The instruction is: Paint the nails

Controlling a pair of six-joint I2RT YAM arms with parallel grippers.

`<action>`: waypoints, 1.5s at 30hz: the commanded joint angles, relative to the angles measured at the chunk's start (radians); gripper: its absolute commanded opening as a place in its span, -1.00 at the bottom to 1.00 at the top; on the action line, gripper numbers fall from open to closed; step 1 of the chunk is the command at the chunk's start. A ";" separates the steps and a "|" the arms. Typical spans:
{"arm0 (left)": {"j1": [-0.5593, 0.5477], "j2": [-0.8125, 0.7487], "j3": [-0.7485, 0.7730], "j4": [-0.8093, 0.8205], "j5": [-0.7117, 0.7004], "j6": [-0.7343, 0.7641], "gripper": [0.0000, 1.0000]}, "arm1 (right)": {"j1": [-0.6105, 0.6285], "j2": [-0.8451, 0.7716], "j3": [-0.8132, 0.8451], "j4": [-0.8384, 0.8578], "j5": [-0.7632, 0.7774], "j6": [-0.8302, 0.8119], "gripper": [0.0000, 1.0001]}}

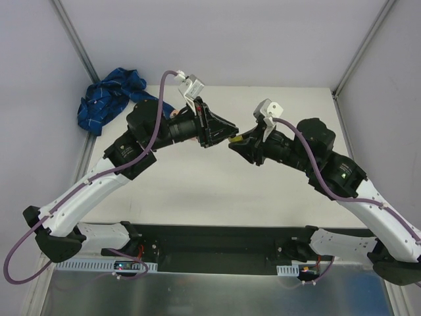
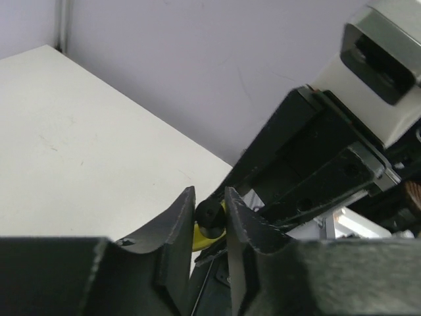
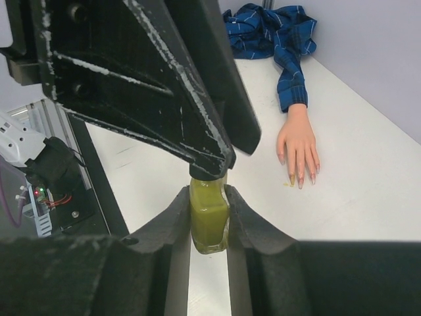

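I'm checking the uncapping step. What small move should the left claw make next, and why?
Probably close fully on the black cap, ready to unscrew it: the right claw grips the yellow-green polish bottle, and the left claw flanks the cap closely, contact unclear.

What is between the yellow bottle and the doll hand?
Between the bottle and the mannequin hand lies only bare white table, plus a tiny yellow smear by its nails; the right wrist view shows it.
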 commanded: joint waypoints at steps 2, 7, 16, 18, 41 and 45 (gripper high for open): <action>0.013 0.026 0.023 0.032 0.349 0.072 -1.00 | 0.000 -0.036 0.024 0.075 -0.113 0.010 -1.00; 0.035 0.006 -0.130 0.383 0.991 0.004 -1.00 | -0.101 -0.044 -0.039 0.326 -0.915 0.178 -1.00; 0.033 -0.056 -0.136 0.533 0.954 -0.016 -1.00 | -0.081 -0.065 -0.039 0.457 -1.066 0.320 -1.00; 0.034 -0.066 -0.108 0.423 0.882 0.032 -0.61 | -0.094 -0.072 -0.038 0.413 -1.028 0.284 -1.00; 0.031 -0.088 -0.003 0.076 0.010 -0.017 0.35 | -0.008 -0.049 0.040 0.018 -0.021 -0.011 -1.00; 0.021 -0.060 0.012 0.069 -0.020 -0.014 0.35 | 0.000 -0.041 0.036 0.015 -0.009 -0.009 -1.00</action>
